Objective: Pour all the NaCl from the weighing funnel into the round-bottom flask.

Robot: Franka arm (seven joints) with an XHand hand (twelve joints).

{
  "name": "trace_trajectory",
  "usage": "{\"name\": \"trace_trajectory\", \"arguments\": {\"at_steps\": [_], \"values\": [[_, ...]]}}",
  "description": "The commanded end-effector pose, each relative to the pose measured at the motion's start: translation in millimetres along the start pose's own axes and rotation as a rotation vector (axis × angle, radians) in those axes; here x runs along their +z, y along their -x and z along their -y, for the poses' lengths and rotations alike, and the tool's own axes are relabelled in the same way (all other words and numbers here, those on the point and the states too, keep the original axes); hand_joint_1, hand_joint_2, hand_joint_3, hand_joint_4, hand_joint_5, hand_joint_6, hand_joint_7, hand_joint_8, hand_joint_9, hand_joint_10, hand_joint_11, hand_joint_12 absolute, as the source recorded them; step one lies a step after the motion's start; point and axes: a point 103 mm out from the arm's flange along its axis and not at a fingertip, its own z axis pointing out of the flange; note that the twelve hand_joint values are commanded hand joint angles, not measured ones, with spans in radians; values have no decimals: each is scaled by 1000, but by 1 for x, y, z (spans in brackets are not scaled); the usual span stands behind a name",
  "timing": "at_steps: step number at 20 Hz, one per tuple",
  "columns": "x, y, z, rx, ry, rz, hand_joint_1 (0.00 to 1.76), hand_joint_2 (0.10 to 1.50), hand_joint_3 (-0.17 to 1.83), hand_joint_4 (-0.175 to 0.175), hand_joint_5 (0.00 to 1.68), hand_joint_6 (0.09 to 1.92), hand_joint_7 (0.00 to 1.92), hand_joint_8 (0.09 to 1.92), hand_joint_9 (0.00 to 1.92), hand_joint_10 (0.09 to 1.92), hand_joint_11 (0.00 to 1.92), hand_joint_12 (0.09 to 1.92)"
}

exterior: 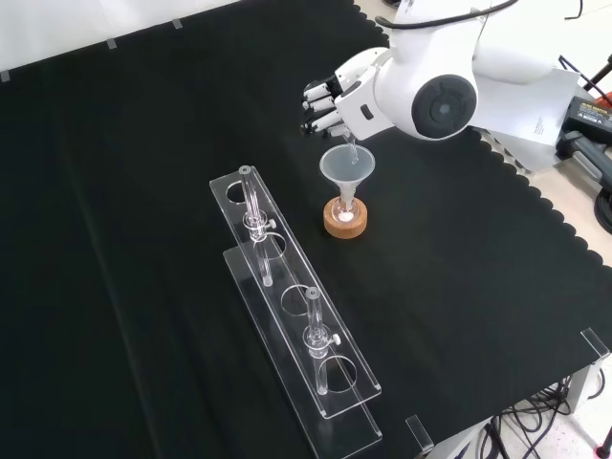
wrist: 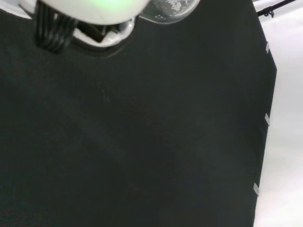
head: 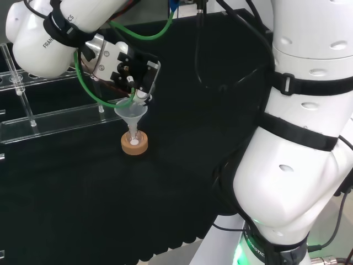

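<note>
Clear glass throughout, hard to read against the black cloth (exterior: 143,191). Round-bottom flask (exterior: 345,212) seated on cork ring (exterior: 345,226), near the middle of the cloth in the front view, well clear of the scalloped near-right edge. Clear funnel (exterior: 346,165) standing in the flask neck. Hand (exterior: 330,100) poised just above the funnel rim, fingers curled on a small clear piece, judged to be the weighing funnel (exterior: 352,150), tilted with its spout down into the funnel mouth.

Progress, as judged: pour in hand, likely well advanced. White deposit noted at the flask bottom in head and front views. Some white grains noted in a clear bulb (wrist: 171,8) in the wrist view, so emptying not confirmed complete; remainder to be tipped out.

Differences between views: front view gives the acrylic tube rack (exterior: 296,325) in full, near the middle of the cloth; head view gives the hand's underside (head: 128,66) and green cable (head: 88,88).
</note>
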Motion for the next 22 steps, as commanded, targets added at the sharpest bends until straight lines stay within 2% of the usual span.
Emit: {"name": "trace_trajectory", "arguments": {"at_steps": [1, 22], "values": [[-1, 0, 0, 10, -2, 20, 1127, 635, 696, 175, 1275, 687, 450, 679, 842, 366, 799, 1037], [-6, -1, 3, 15, -5, 68, 1127, 633, 697, 175, 1277, 684, 442, 678, 836, 368, 805, 1035]]}}
